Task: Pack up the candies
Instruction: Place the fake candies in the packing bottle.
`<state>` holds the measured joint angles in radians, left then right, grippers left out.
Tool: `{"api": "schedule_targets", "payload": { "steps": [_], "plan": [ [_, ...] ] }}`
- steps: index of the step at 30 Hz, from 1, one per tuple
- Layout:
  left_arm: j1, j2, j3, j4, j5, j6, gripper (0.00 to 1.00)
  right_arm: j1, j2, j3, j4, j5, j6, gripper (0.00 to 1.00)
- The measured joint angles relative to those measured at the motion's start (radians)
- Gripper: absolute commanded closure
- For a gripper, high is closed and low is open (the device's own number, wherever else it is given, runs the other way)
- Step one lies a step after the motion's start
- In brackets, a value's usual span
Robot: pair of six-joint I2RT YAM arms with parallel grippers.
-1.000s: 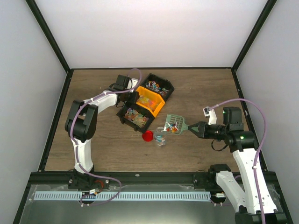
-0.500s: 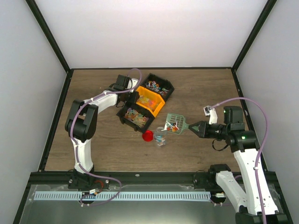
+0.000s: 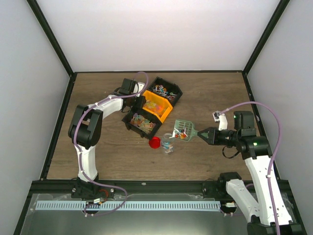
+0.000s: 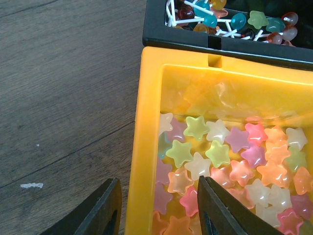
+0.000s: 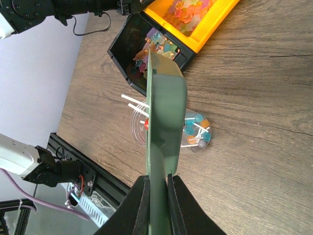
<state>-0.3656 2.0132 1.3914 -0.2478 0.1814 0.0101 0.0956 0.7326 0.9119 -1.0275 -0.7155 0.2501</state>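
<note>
Right gripper is seen clamped on green scoop handle, held above clear jar at 3 o'clock of red lid.

Left wrist: yellow bin wall is straddled by left gripper; grip cannot be told. Star candies are held inside.

Right wrist: more candies are seen in jar.

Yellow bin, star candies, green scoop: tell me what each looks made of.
The yellow bin looks like glossy moulded plastic: its inner wall shows blurred reflections. The star candies are translucent with a soft sheen, gummy or hard sugar, I cannot tell which. The green scoop is opaque, matte, thin-edged, likely plastic.
</note>
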Motion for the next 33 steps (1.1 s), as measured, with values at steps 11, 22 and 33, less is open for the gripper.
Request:
{"api": "schedule_targets", "payload": {
  "steps": [11,22,33],
  "plan": [
    [0.0,0.002,0.0,0.002,0.0,0.0,0.56,0.006,0.003,0.014,-0.031,0.02,-0.004,0.99],
    [0.0,0.005,0.0,0.01,0.001,0.0,0.56,0.021,0.033,0.032,-0.034,0.021,-0.008,0.99],
    [0.0,0.012,0.002,0.022,0.0,-0.002,0.56,0.047,0.069,0.063,-0.029,0.021,-0.014,0.99]
  ]
}}
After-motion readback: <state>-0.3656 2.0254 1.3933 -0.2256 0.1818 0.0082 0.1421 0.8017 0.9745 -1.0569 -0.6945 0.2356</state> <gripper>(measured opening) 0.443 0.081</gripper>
